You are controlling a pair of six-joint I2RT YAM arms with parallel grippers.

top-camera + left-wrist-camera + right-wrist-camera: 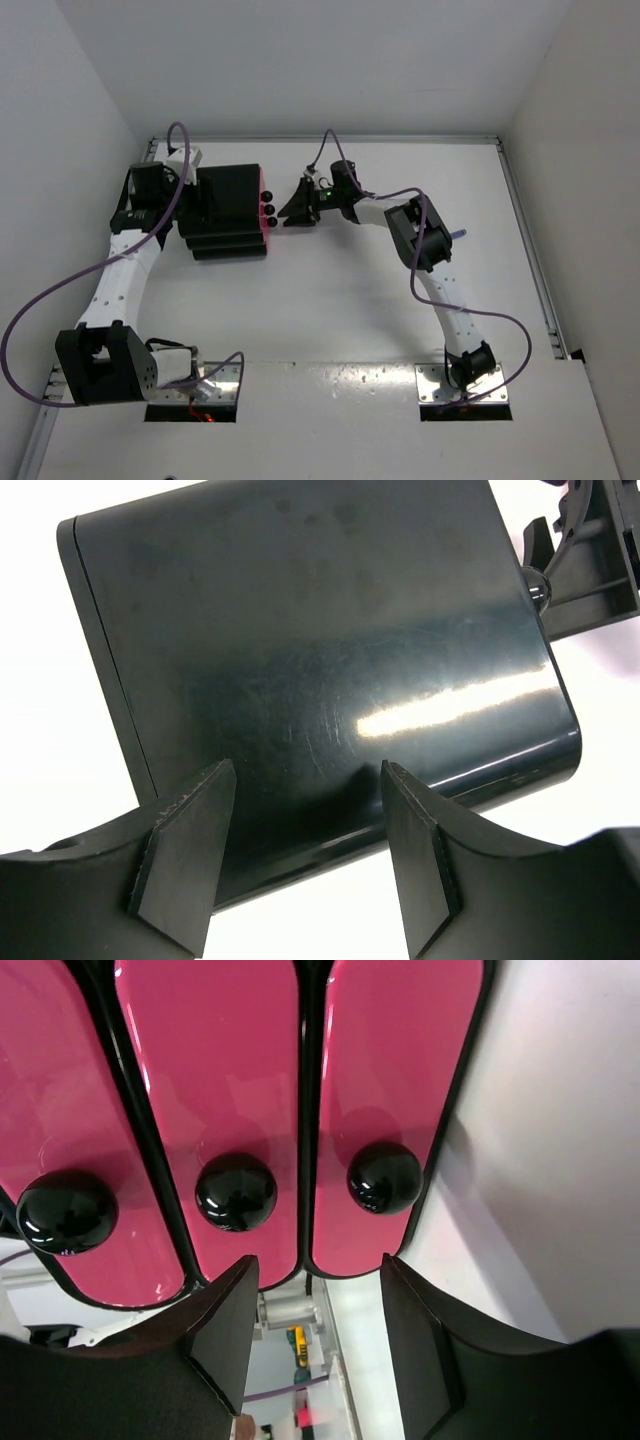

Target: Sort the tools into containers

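The black three-tier drawer unit (225, 205) stands at the back left, its magenta-pink drawer fronts (265, 210) facing right, all shut. In the right wrist view three pink drawers (215, 1060) show with round black knobs (236, 1191). My right gripper (320, 1265) is open and empty just in front of the knobs (295, 210). My left gripper (308, 770) is open and empty, over the unit's glossy black casing (320, 660), at its rear side (190, 200). A thin blue tool (458, 233) peeks out beside the right arm. Scissors, wrench and yellow cutter are out of view.
White walls enclose the white table on three sides, with a metal rail (530, 250) along the right edge. Purple cables (40, 300) loop from both arms. The right gripper's fingers (590, 560) show at the top right of the left wrist view.
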